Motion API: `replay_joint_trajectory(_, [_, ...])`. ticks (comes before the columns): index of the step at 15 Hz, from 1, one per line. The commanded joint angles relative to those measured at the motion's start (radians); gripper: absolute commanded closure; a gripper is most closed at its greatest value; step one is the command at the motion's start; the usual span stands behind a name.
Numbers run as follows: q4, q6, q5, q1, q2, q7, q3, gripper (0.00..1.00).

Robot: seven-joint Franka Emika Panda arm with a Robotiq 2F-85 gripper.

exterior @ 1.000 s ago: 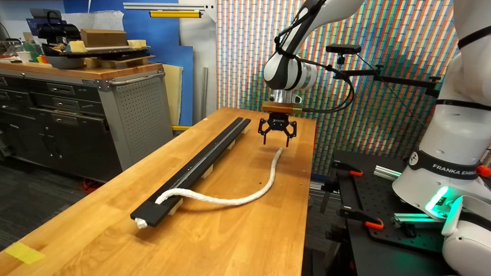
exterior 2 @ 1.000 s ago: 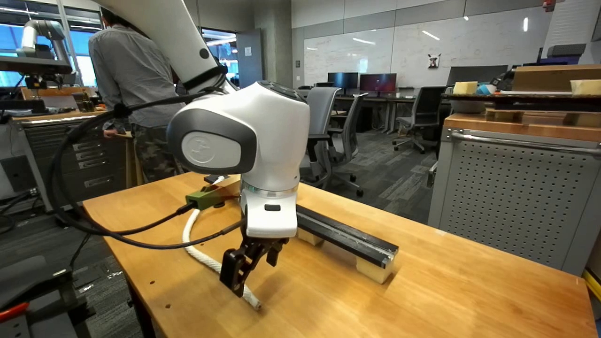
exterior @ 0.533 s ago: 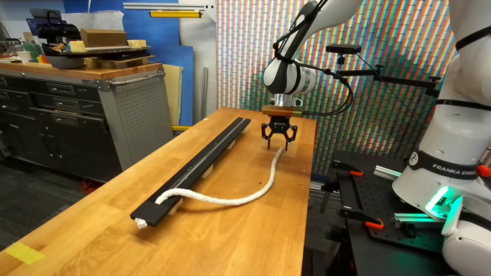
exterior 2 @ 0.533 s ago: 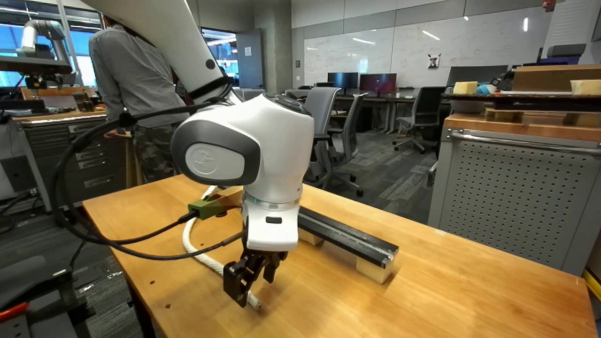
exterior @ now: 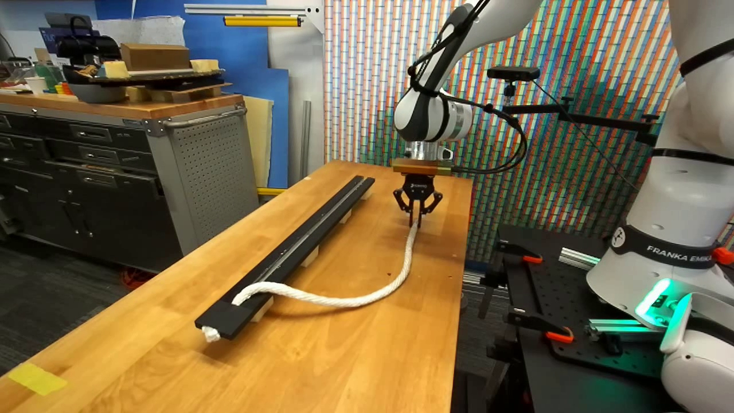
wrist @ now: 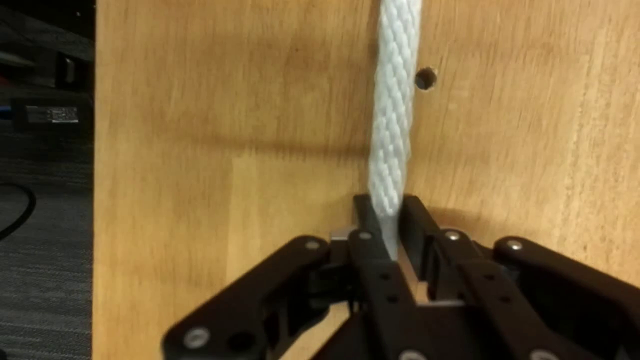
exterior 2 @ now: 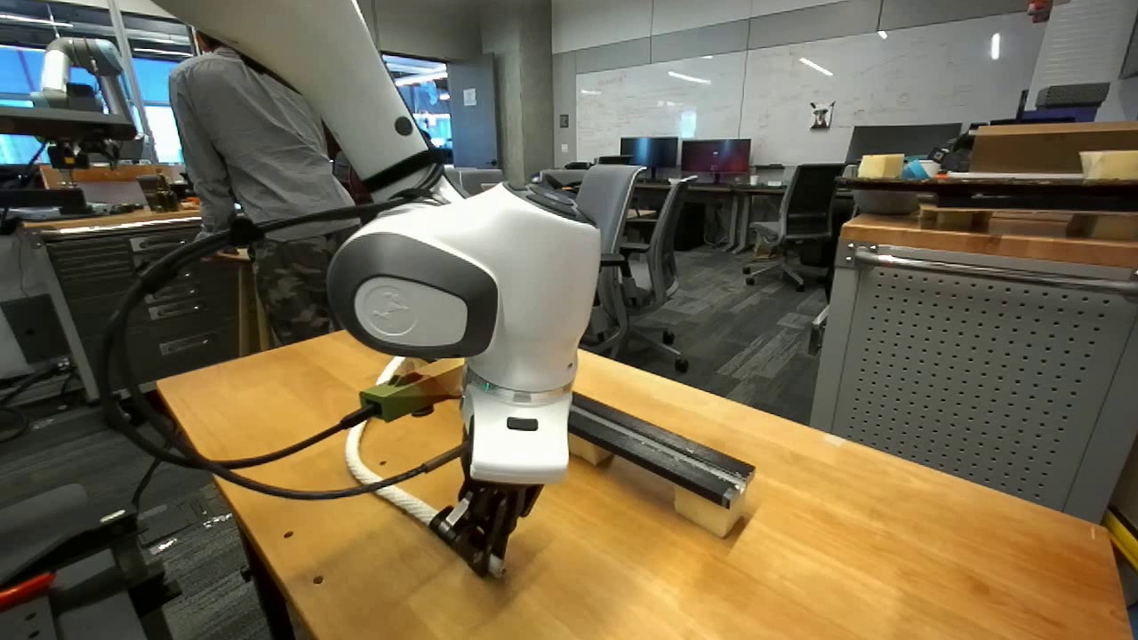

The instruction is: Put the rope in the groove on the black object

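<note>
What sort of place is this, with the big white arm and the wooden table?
Probably a robotics lab or workshop: a robot arm reaches over the wooden table, a drawer cabinet stands beyond, and in an exterior view there is a large whiteboard.

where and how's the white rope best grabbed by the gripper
Probably just behind its free end, from above, jaws closing across its width: the slim rope runs nearly straight there, low along the table, while its opposite stretch rests on the black bar. The gripper pinches it that way now.
</note>
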Motion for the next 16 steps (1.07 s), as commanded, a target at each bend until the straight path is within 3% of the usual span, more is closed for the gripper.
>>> replay_joint_trajectory(1, [0.002,-0.018,0.032,-0.012,-0.016,-0.004,0.001,1.0])
replay_joint_trajectory(11, [-0.028,-0.006,0.0,0.007,-0.138,0.008,-0.019,0.97])
replay_joint_trajectory(16, [-0.011,0.092,-0.051,0.044,-0.21,0.1,-0.04,0.97])
